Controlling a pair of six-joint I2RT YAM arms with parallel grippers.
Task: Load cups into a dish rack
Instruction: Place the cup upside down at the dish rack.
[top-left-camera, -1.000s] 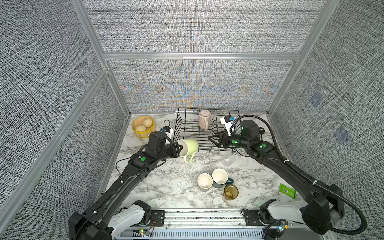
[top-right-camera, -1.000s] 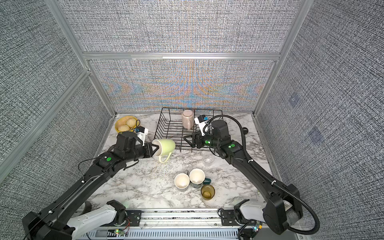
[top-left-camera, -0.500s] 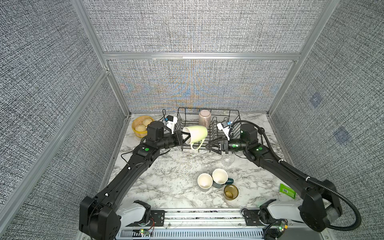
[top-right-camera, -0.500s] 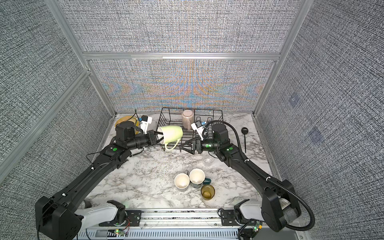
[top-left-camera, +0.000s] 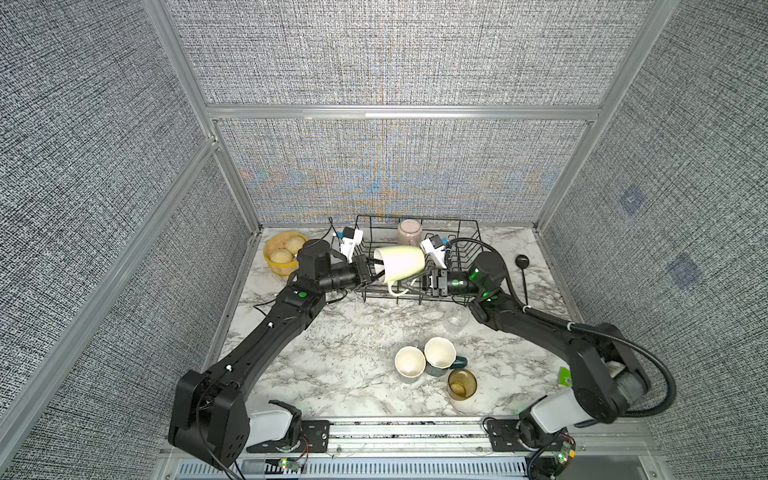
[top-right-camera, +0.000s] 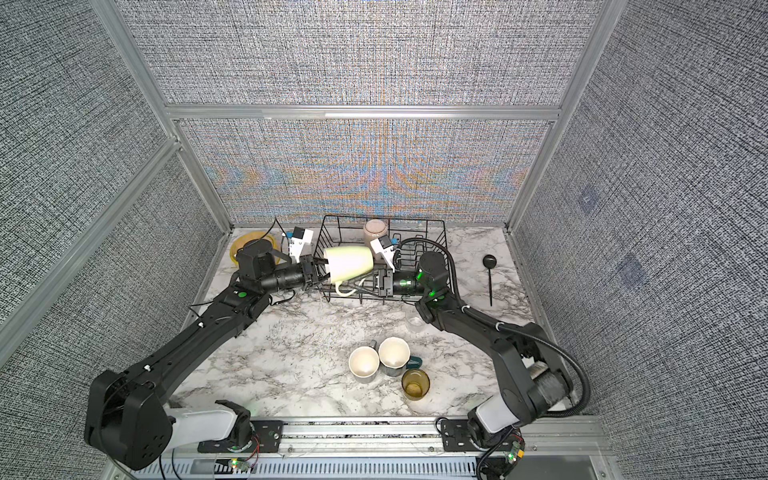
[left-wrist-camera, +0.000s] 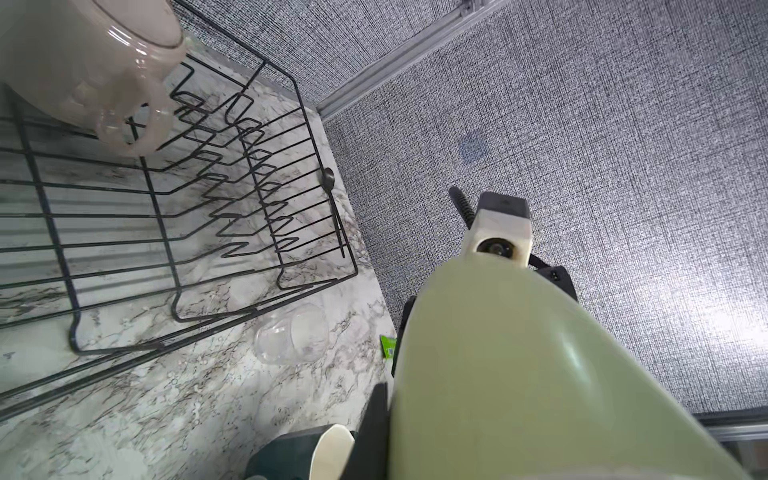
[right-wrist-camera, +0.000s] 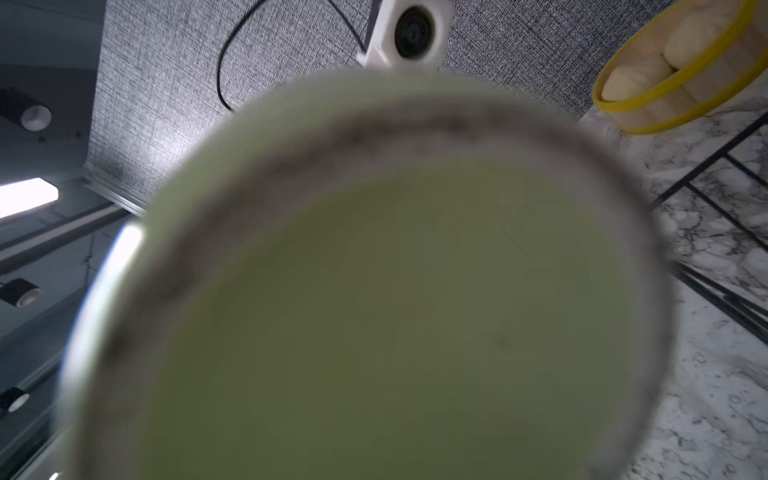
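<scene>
My left pincer (top-left-camera: 374, 271) is pinching the green mug (top-left-camera: 401, 262) by its rim, one finger inside the mouth & one outside, pressed tight on the wall. The mug's off the worktop (top-left-camera: 332, 365), lying sideways in the air over the front part of the rack (top-left-camera: 467, 245). Its mouth faces my left pincer, its base faces my right, and the handle hangs down by the rack's front rail. Both top views agree.

My right pincer (top-left-camera: 427, 283) sits right at the mug's base end, a bit under it. Can't tell if it's touching or just short of it. Can't tell how far its jaws are spread either: too small in the top views, & my right wrist cam shows only the mug (right-wrist-camera: 374, 311), base-on & blurred.

Other cups:
- The pink mug (top-left-camera: 409, 232) stands in the back of the rack.
- The glass (top-left-camera: 456, 324) is on the worktop just in front of the rack's right front corner, beside my right arm.
- The grey mug (top-left-camera: 409, 363) & teal mug (top-left-camera: 438, 355) touch side by side nr the worktop's front, w/ the amber tumbler (top-left-camera: 461, 384) just beside the teal one. All three are mouth up.

The basket (top-left-camera: 282, 257) w/ buns is in the back left corner. A spoon (top-left-camera: 523, 270) lies on the worktop right of the rack.
</scene>
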